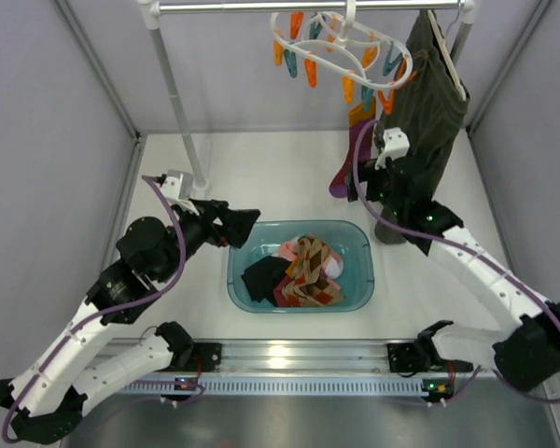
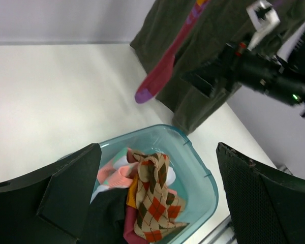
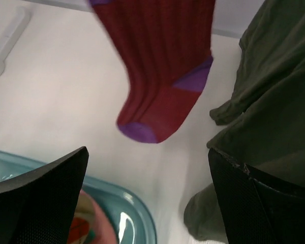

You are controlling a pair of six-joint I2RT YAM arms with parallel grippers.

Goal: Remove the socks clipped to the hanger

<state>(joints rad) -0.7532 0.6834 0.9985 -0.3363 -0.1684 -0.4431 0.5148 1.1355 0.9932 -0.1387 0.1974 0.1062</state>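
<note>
The white hanger with orange and teal clips hangs from the rail at the back. One red sock with a purple toe and heel is clipped to it and dangles beside the olive garment. The right gripper is raised near the foot of that sock, its fingers spread wide with nothing between them. The sock hangs ahead of them, not touching. The left gripper hovers at the left edge of the teal bin, also wide apart and empty. In the bin lie an argyle sock, a black sock and a pink sock, piled together
</note>
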